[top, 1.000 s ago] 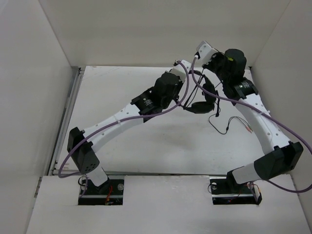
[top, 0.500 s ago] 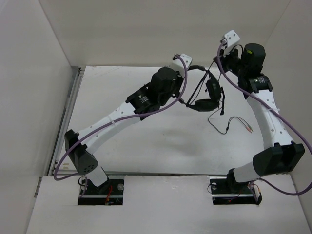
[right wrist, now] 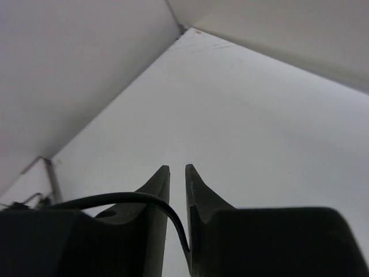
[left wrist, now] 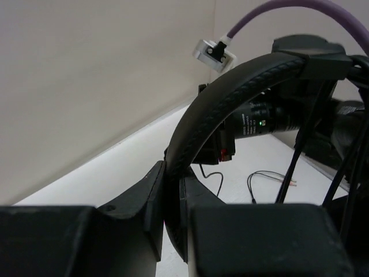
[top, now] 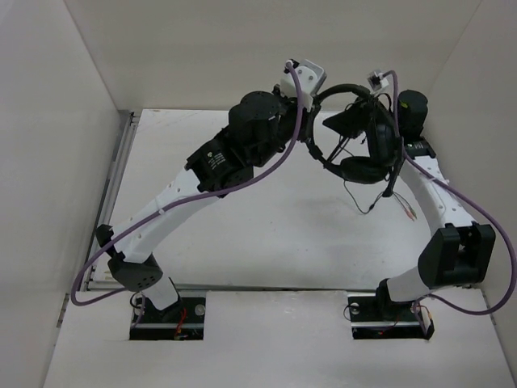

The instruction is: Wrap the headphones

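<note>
Two arms meet at the upper centre of the overhead frame, holding the black over-ear headphones [top: 359, 170] aloft above the white table [top: 242, 234]. My left gripper [left wrist: 172, 179] is clamped on the thin curved headband [left wrist: 230, 98]. In the left wrist view, the stitched band rises from between my two dark fingers [left wrist: 153, 193] and arcs toward the upper right, passing in front of my right arm's black wrist housing [left wrist: 277, 121] and its small green light.

From above, the band loops over the top of the headset, which hangs just beside my right wrist. My right gripper [right wrist: 176, 170] is slightly open and opening around the thin black cable [right wrist: 115, 199]. In the right wrist view, the cable curves in from the lower left and drops into the narrow slit between the fingers.

In the overhead frame, the rest of that cable trails down in a loose loop right of centre. It ends in two small coloured plugs [top: 409, 212] close to my right forearm, and I cannot tell whether they touch the table.

A thick purple cable [top: 275, 174] drapes from my left wrist along the white arm to its base at lower left, and a second one swings out past my right elbow at the right edge. Plain white walls [top: 242, 48] enclose the table at the left, top and right of the frame.
</note>
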Robot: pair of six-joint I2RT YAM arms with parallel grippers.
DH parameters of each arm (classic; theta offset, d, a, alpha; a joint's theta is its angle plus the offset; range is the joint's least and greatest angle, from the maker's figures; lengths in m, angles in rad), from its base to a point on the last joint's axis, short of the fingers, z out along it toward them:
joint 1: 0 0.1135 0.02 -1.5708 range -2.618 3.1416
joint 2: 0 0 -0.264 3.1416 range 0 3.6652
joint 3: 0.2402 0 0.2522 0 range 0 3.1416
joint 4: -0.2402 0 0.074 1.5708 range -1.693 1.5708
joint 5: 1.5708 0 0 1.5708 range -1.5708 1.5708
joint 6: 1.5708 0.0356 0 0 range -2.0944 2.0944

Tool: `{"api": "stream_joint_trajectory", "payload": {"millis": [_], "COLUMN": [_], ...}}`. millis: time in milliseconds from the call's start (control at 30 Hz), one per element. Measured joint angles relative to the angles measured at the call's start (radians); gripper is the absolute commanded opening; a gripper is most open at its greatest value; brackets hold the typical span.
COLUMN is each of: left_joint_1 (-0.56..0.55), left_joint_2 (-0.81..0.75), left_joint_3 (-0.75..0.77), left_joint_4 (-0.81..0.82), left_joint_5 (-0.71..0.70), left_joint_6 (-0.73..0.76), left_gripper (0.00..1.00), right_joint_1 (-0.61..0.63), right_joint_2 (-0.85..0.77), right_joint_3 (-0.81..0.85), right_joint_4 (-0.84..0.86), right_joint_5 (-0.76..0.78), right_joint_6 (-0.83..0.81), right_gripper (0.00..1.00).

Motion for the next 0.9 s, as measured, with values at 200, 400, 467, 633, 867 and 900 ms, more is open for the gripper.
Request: {"api": "stream_joint_trajectory", "payload": {"millis": [200, 400, 467, 633, 867, 900], "left_joint_1": [0.007, 0.025, 0.037, 0.083, 0.151, 0.161], "left_joint_2": [0.062, 0.137, 0.157, 0.208, 0.241, 0.244], "left_joint_3": [0.165, 0.312, 0.349, 0.447, 0.507, 0.512], "left_joint_4": [-0.013, -0.013, -0.011, 0.001, 0.042, 0.044], "left_joint_5": [0.016, 0.02, 0.019, 0.01, -0.028, -0.034], "left_joint_6": [-0.004, -0.003, -0.002, 0.01, 0.025, 0.026], "left_gripper": [0.0, 0.0, 0.0, 0.0, 0.0, 0.0], "right_joint_1": [0.003, 0.067, 0.092, 0.125, 0.157, 0.166], "right_joint_2": [0.0, 0.0, -0.002, -0.02, -0.059, -0.067], "right_joint_3": [-0.175, -0.311, -0.345, -0.428, -0.498, -0.505], "right_joint_4": [0.347, 0.586, 0.622, 0.651, 0.657, 0.657], "right_joint_5": [-0.105, -0.137, -0.143, -0.148, -0.148, -0.148], "right_joint_6": [0.354, 0.576, 0.607, 0.639, 0.642, 0.639], "right_gripper": [0.34, 0.39, 0.41, 0.45, 0.47, 0.47]}}
